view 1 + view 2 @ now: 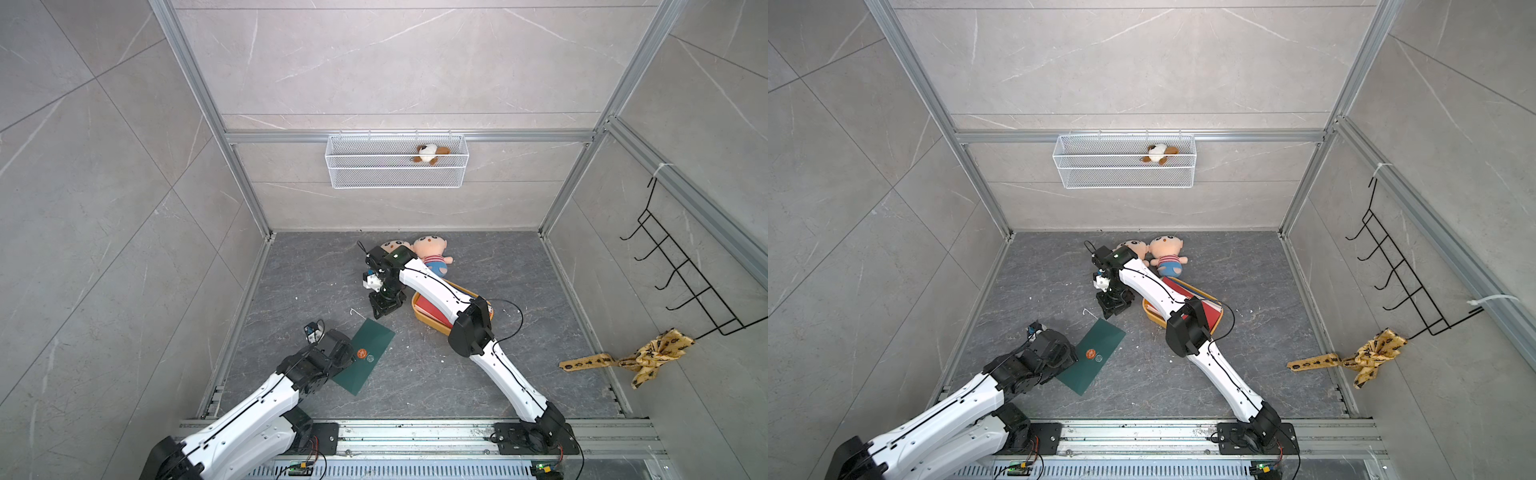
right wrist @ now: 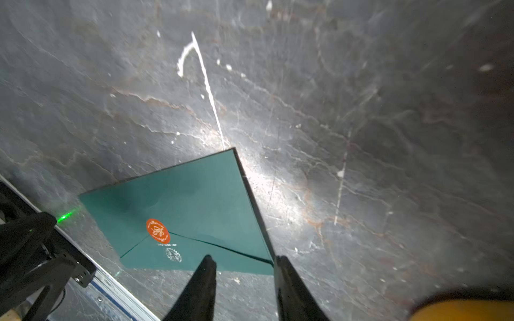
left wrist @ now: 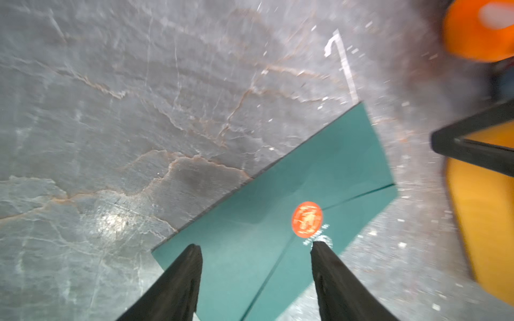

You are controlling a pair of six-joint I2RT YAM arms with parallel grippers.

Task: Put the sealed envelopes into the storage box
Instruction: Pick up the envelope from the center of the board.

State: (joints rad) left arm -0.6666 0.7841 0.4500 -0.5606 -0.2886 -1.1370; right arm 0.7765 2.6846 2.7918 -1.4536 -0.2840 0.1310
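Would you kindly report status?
Left pincer, right pincer open, empty. Dark green paper envelope flat on floor, outside mustard-yellow plastic tray. Right arm overhangs tray.

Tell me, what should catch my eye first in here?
A dark green envelope with an orange seal lies on the grey floor beside the left arm. Under the right arm sits a mustard-yellow tray holding a red envelope, and two plush dolls lie at the back.
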